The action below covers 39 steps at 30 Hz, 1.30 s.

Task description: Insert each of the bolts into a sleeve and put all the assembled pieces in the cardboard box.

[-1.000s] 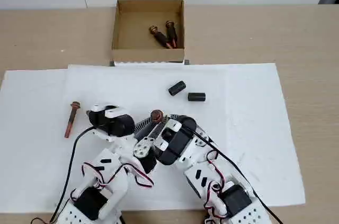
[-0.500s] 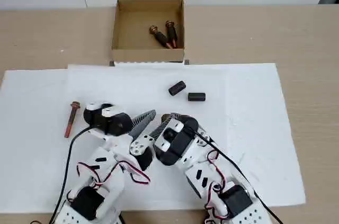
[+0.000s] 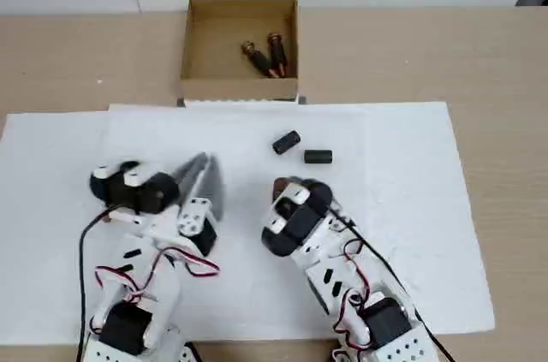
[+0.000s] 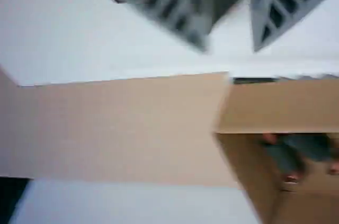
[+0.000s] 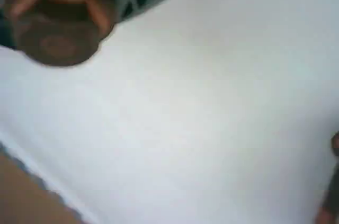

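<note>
High view: both arms low over the white paper (image 3: pixel 411 208)
We log the left gripper (image 3: pixel 204 174) angled toward the cardboard box (image 3: pixel 242 88), fingers spread; the right gripper (image 3: pixel 281 185) clamps a bolt (image 5: pixel 55 23); two sleeves (image 3: pixel 286 141) lie loose on the paper, two assembled pieces (image 3: pixel 264 56) in the box

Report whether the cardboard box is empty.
No: two bolts lie inside the cardboard box, near its right wall in the high view.
</note>
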Each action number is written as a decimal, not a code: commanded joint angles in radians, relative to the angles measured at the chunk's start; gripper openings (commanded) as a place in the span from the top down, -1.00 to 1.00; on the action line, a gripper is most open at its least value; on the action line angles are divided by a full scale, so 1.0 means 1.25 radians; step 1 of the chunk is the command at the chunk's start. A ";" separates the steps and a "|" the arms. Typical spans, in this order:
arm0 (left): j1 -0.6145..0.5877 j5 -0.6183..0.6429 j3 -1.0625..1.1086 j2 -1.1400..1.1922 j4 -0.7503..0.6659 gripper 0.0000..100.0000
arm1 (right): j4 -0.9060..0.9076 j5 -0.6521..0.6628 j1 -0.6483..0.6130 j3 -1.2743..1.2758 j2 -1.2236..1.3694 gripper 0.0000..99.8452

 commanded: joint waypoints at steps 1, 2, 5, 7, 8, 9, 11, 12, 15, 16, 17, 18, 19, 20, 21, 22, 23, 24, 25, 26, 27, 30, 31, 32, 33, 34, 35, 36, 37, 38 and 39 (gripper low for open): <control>-0.048 -0.064 -0.044 -0.006 0.005 0.99 | -0.017 -0.053 0.053 -0.011 -0.010 1.00; -0.058 -0.091 -0.041 -0.006 0.005 0.99 | -0.017 -0.068 0.068 -0.011 -0.010 1.00; -0.088 -0.152 0.007 -0.006 0.005 0.99 | -0.017 -0.108 0.116 -0.014 -0.010 1.00; -0.108 -0.187 0.045 -0.006 0.005 0.99 | -0.015 -0.131 0.147 -0.015 -0.010 1.00; -0.114 -0.205 0.062 -0.006 0.005 0.99 | -0.015 -0.142 0.160 -0.016 -0.010 1.00; -0.119 -0.226 0.078 -0.006 0.005 0.99 | -0.015 -0.153 0.175 -0.017 -0.010 1.00; -0.130 -0.268 0.114 -0.006 0.006 0.99 | -0.014 -0.185 0.201 -0.033 -0.008 1.00; -0.134 -0.281 0.115 -0.005 0.011 0.99 | -0.014 -0.206 0.209 -0.042 -0.004 1.00; -0.134 -0.298 0.112 -0.005 0.037 0.99 | 0.029 -0.260 0.222 -0.081 -0.002 1.00; -0.134 -0.298 0.112 -0.005 0.050 0.99 | 0.055 -0.277 0.222 -0.098 -0.002 1.00; -0.134 -0.298 0.112 -0.005 0.072 0.99 | 0.077 -0.295 0.220 -0.118 -0.002 1.00; -0.134 -0.296 0.112 -0.005 0.098 0.99 | 0.096 -0.311 0.220 -0.139 -0.002 1.00; -0.134 -0.293 0.112 -0.005 0.124 0.99 | 0.111 -0.320 0.220 -0.156 -0.002 1.00; -0.134 -0.293 0.112 -0.005 0.144 0.99 | 0.123 -0.324 0.220 -0.172 -0.002 1.00; -0.134 -0.292 0.112 -0.005 0.158 0.99 | 0.133 -0.325 0.222 -0.185 -0.002 1.00; -0.134 -0.292 0.112 -0.005 0.168 0.99 | 0.143 -0.327 0.222 -0.200 -0.001 1.00; -0.134 -0.292 0.112 -0.005 0.173 0.99 | 0.154 -0.327 0.222 -0.216 -0.001 1.00; -0.134 -0.292 0.112 -0.005 0.174 0.99 | 0.164 -0.327 0.222 -0.231 -0.001 1.00; -0.134 -0.292 0.112 -0.005 0.174 0.99 | 0.174 -0.327 0.222 -0.245 -0.001 1.00; -0.134 -0.292 0.112 -0.005 0.174 0.99 | 0.185 -0.327 0.222 -0.260 0.001 1.00; -0.134 -0.292 0.112 -0.005 0.176 0.99 | 0.195 -0.327 0.222 -0.276 0.001 1.00; -0.134 -0.292 0.112 -0.005 0.182 0.99 | 0.225 -0.327 0.223 -0.331 0.014 1.00; -0.134 -0.292 0.112 -0.005 0.191 0.99 | 0.234 -0.327 0.223 -0.358 0.035 1.00; -0.134 -0.292 0.112 -0.006 0.196 0.99 | 0.240 -0.327 0.223 -0.387 0.064 1.00; -0.134 -0.292 0.112 -0.006 0.198 0.99 | 0.240 -0.327 0.223 -0.420 0.102 1.00; -0.134 -0.292 0.112 -0.006 0.199 0.99 | 0.239 -0.328 0.224 -0.457 0.147 1.00; -0.134 -0.292 0.112 -0.006 0.199 0.99 | 0.236 -0.331 0.224 -0.498 0.199 1.00; -0.134 -0.292 0.112 -0.006 0.199 0.99 | 0.234 -0.344 0.224 -0.541 0.252 1.00; -0.134 -0.292 0.112 -0.006 0.199 0.99 | 0.226 -0.357 0.224 -0.586 0.311 1.00; -0.134 -0.292 0.112 -0.006 0.199 0.99 | 0.222 -0.367 0.224 -0.627 0.370 1.00; -0.134 -0.292 0.112 -0.006 0.199 0.99 | 0.214 -0.372 0.224 -0.665 0.429 1.00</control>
